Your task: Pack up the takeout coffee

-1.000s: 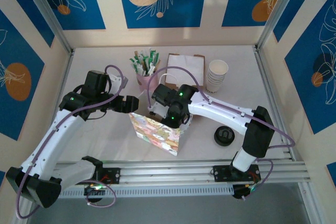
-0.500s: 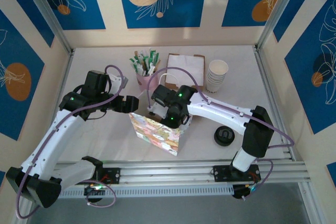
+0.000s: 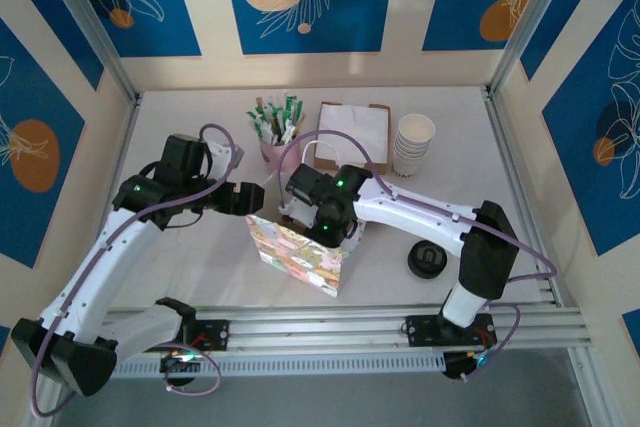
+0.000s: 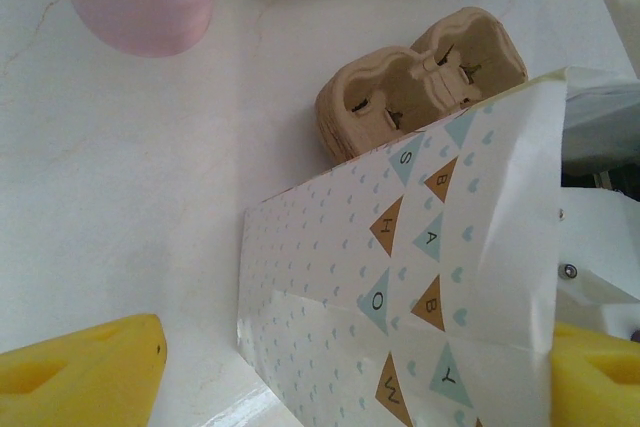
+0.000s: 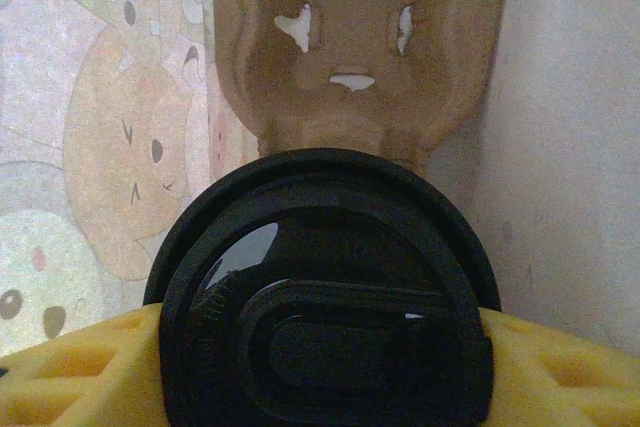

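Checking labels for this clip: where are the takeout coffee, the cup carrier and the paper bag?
takeout coffee (image 5: 330,287): right wrist view, centre of its black lid.
cup carrier (image 4: 405,97): left wrist view, its moulded top.
paper bag (image 4: 330,287): left wrist view, its patterned side.

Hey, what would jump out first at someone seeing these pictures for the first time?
The black-lidded takeout coffee looms close in the right wrist view, clamped in the right gripper, brown pulp carrier just beyond. From above, the cartoon-patterned gift bag stands out mid-table.
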